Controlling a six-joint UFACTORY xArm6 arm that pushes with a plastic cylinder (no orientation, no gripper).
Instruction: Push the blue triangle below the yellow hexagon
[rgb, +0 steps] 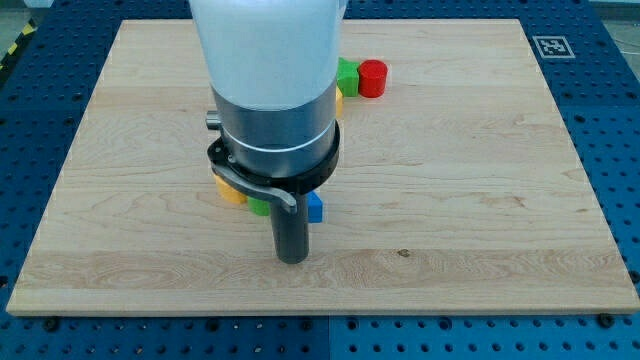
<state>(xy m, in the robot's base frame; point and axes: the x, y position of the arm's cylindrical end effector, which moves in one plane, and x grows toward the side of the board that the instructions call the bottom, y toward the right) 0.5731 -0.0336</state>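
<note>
My tip (291, 261) rests on the wooden board (480, 200), just toward the view's bottom of a small cluster of blocks. A blue block (315, 207) shows at the rod's right edge, mostly hidden, so I cannot make out its shape. A green block (259, 207) and a yellow block (229, 192) peek out to the rod's left under the arm's body. A second yellow block (338, 101) is barely visible at the arm's right edge near the view's top. I cannot tell which of the two yellow blocks is the hexagon.
A green block (347, 75) and a red round block (372, 78) sit side by side near the view's top, right of the arm. The arm's wide white and grey body hides the board's upper middle.
</note>
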